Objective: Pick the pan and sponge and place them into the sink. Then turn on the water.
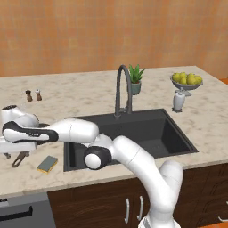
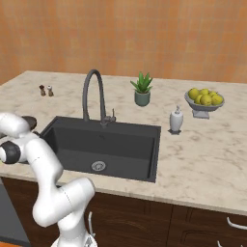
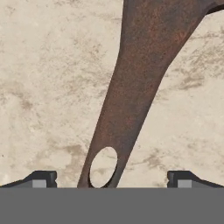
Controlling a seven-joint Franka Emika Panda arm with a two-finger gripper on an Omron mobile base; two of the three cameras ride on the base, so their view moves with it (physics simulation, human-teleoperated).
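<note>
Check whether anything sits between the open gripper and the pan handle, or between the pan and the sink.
Nothing visible does. In the hand view the pan handle lies between the open gripper's fingertips, with only bare counter around it. The sponge lies on the counter beside the sink, near its front left corner, off the direct path.

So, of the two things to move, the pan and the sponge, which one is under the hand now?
The pan: its brown handle lies between the open hand's fingertips. The sponge lies apart, nearer the counter's front edge.
</note>
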